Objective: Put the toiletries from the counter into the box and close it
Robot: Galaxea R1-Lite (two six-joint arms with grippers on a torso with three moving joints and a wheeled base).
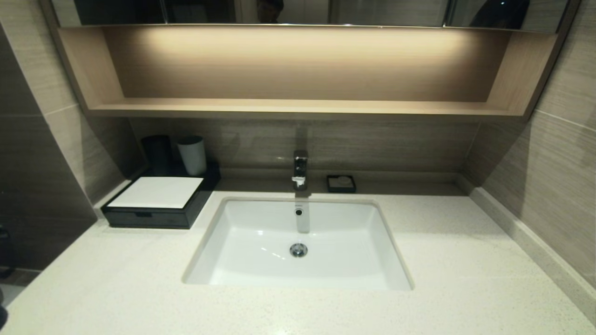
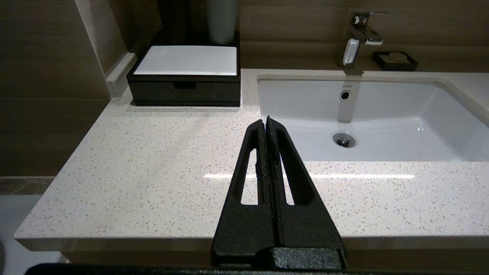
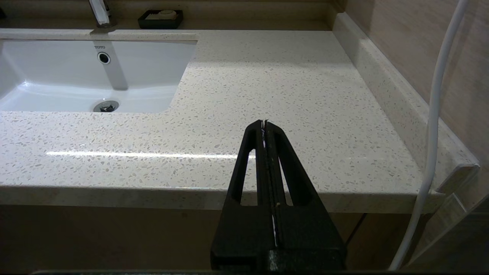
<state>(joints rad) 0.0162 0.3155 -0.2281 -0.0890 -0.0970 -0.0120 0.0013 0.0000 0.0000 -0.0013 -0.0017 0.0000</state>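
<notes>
The black box [image 1: 153, 211] with a white top panel stands at the counter's back left, its front drawer pushed in; it also shows in the left wrist view [image 2: 186, 82]. No toiletries but a bar of soap show on the speckled counter [image 1: 465, 260] in any view. My left gripper [image 2: 266, 121] is shut and empty, held off the counter's front edge, left of the sink. My right gripper [image 3: 264, 123] is shut and empty, off the front edge, right of the sink. Neither gripper shows in the head view.
A white sink [image 1: 298, 246] with a chrome tap [image 1: 300, 170] sits mid-counter. A dark cup [image 1: 157, 151] and a white cup [image 1: 192, 155] stand behind the box. A black soap dish [image 1: 341, 183] sits right of the tap. A white cable [image 3: 431, 114] hangs near the right wall.
</notes>
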